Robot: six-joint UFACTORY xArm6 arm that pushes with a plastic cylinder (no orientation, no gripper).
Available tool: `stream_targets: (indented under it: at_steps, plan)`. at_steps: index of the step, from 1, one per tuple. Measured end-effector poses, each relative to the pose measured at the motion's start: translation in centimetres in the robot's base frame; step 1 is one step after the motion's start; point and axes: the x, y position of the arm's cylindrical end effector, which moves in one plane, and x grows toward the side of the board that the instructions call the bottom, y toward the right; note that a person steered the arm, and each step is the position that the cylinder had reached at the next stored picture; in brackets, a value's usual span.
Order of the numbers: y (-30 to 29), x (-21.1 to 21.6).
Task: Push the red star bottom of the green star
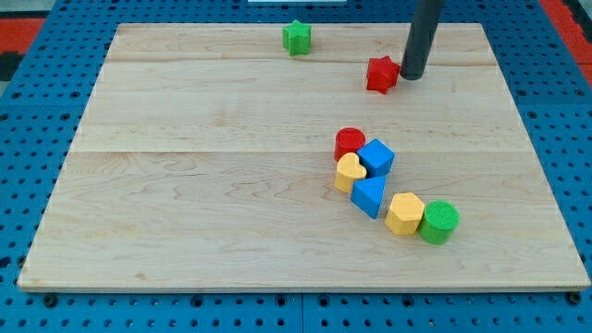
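Camera view: my tip (412, 76) touches red star's (382, 74) right; green star (296, 37) left of it.

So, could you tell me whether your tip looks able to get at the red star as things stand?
Probably yes. My tip sits right at the red star, on the side toward the view's right, with nothing between them. The green star lies to the red star's left.
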Motion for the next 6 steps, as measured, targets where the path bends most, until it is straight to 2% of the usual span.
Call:
stream_targets:
  at_steps: [1,2,3,4,5,6]
  plan:
    - [-6.3,0.7]
    - [-2.8,4.4]
    - [-6.9,4.9]
    - [-10.9,0.3]
    - [-11.3,0.8]
    - [-2.2,4.7]
